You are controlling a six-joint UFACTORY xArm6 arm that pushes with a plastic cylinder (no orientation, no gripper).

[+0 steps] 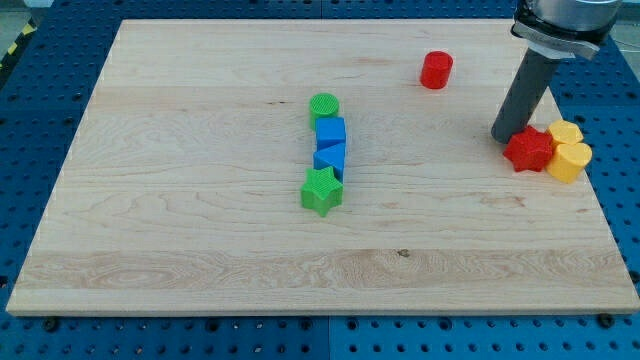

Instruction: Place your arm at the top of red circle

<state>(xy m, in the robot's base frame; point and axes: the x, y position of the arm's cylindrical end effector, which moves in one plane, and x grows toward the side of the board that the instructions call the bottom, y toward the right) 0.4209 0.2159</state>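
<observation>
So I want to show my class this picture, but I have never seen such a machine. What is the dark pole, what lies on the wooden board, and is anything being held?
The dark pole is the end of a robot arm. It has no hand; it only slides my tip along the wooden board to push blocks. There is a single camera, looking down at the board from one side. Nothing is held.

At the view's right my tip sits against the left side of a red star block, which has two yellow blocks beside it. The red round block stands alone nearer the view's top, up and to the left of my tip. In the middle runs a line: green round block, blue cube, blue triangle block, green star block.
</observation>
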